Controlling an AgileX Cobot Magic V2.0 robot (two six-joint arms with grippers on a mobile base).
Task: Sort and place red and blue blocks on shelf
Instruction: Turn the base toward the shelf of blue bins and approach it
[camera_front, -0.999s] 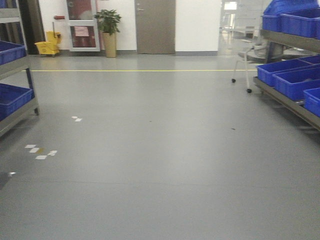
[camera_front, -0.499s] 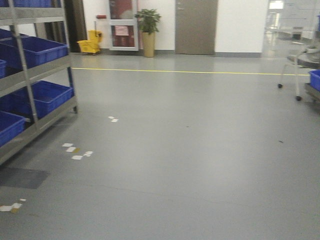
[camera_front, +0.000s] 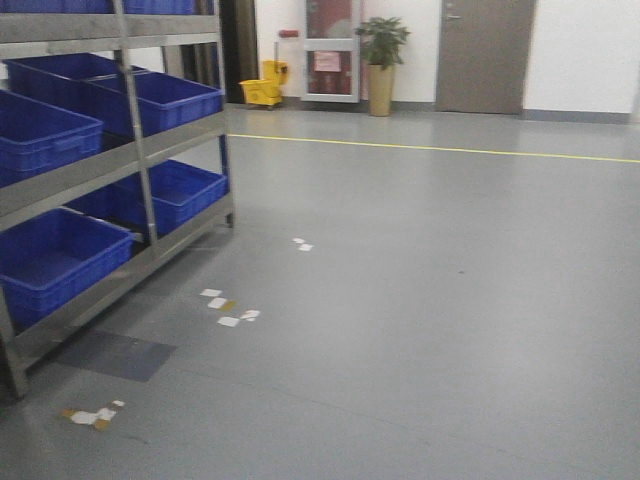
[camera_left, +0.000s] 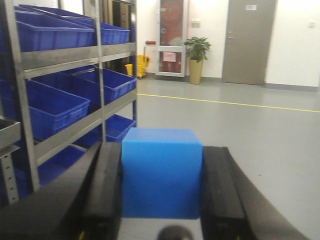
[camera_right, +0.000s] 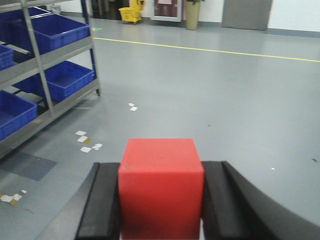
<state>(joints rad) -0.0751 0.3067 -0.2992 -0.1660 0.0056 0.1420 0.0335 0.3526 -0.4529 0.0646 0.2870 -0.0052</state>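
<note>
Seen from the front, a brushed-steel shelf (camera_front: 90, 172) loaded with large blue plastic bins (camera_front: 60, 255) stands at the left on the grey floor (camera_front: 420, 300). In the left wrist view, the left gripper (camera_left: 162, 200) has its jaws closed against the mid-blue matte cube (camera_left: 161, 165), with the shelf ahead to its left. In the right wrist view, the right gripper (camera_right: 161, 215) clamps the bright red matte cube (camera_right: 161, 175) the same way, with the shelf farther off to its left.

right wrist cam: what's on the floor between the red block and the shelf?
In the right wrist view, just floor: a few white tape scraps and a darker grey patch lie between the red block and the shelf. Nothing stands there.
</note>
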